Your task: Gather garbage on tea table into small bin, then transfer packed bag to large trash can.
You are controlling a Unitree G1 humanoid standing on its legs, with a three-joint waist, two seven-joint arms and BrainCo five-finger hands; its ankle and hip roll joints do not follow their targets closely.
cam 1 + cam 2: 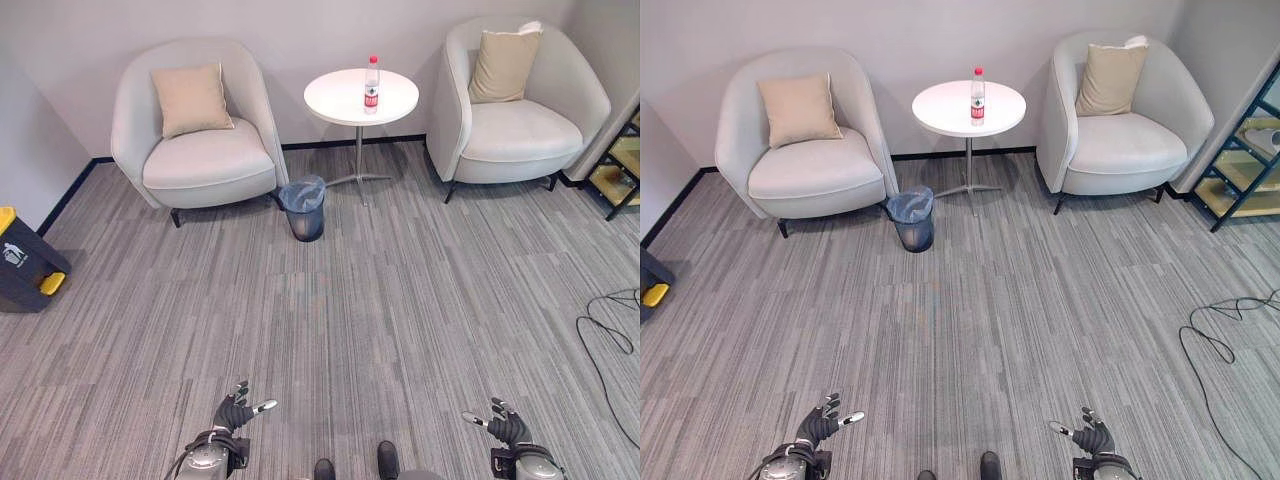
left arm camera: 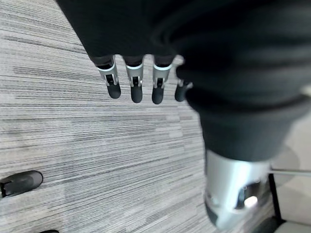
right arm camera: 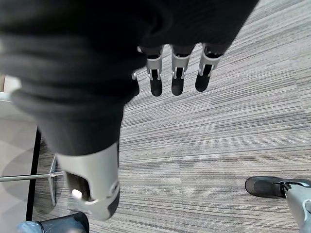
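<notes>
One bottle (image 1: 371, 83) stands upright, cap up, on the tea table (image 1: 335, 100); left hand (image 1: 233, 410) and right hand (image 1: 507, 425) hang spread, empty.

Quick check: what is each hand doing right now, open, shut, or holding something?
Left hand: open, fingers straight, holding nothing, low over the grey striped carpet.
Right hand: open, fingers straight, holding nothing.

Both arms hang low, well apart. The left hand (image 1: 236, 412) and the right hand (image 1: 507, 426) are empty, fingers (image 2: 136, 87) straight and relaxed, thumbs pointing inward toward each other.
</notes>
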